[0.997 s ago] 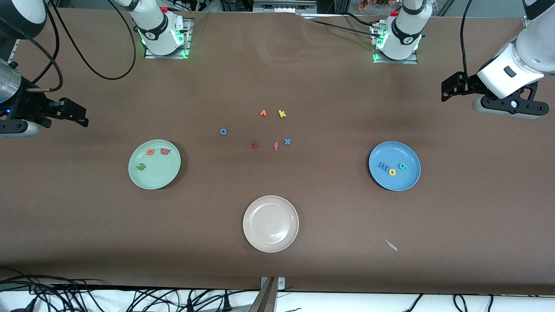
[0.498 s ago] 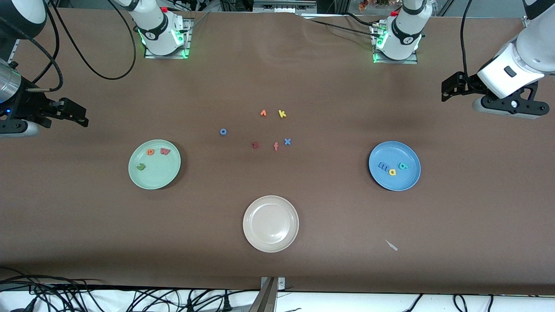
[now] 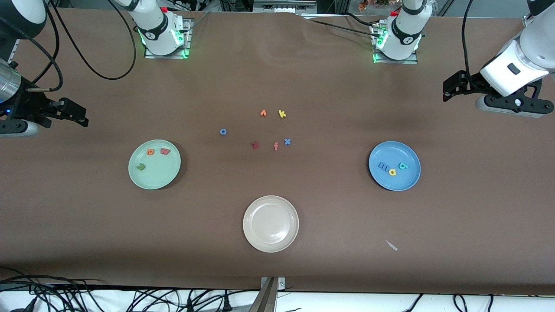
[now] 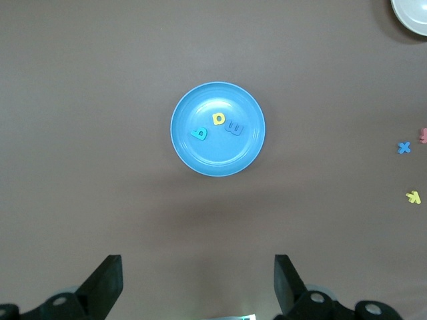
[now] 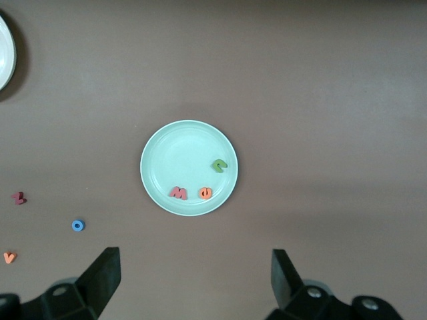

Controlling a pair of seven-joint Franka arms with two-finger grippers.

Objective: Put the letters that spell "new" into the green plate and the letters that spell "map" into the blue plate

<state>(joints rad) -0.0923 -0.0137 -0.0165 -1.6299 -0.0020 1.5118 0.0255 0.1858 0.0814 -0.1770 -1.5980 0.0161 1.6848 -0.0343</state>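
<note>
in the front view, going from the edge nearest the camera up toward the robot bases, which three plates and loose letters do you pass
beige plate → blue plate, green plate about level → red z, f, blue x → blue o → yellow k

A robotics lab: two robot arm bases [image 3: 162,32] bolted to a brown-covered tabletop [image 3: 277,78] glow green, while loose black cables [image 3: 86,299] tangle along its front edge.

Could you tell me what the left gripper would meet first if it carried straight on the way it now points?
Probably bare table short of the blue plate. The open left gripper looks down at the cloth, with the plate ahead in its wrist view; depth is unclear.
</note>
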